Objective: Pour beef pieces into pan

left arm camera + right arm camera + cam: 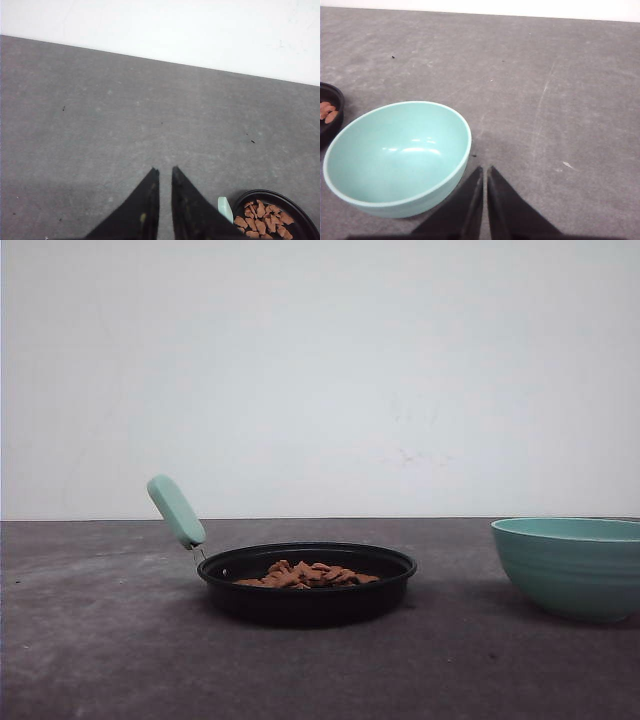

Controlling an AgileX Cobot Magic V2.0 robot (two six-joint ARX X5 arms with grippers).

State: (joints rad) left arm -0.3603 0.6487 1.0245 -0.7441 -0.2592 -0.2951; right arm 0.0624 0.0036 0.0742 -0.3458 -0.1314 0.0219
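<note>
Open table [100,640] lies left of and in front of the pan [306,585], whose raised handle [176,511] juts leftward, while the bowl [570,565] blocks the far right, with a bare gap between them.

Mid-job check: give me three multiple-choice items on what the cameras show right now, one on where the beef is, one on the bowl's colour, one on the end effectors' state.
1. Where are the beef pieces?
A. in the bowl
B. in the pan
C. loose on the table

2. What colour is the bowl?
A. teal
B. red
C. black

3. How do the left end effector and right end effector stand?
A. both shut, holding nothing
B. left grips the pan handle
C. right grips the bowl

Key: 1 B, the pile lies inside the black pan. 2 A, teal inside and out, and empty in the right wrist view. 3 A, each pair of fingers is closed over bare table.
</note>
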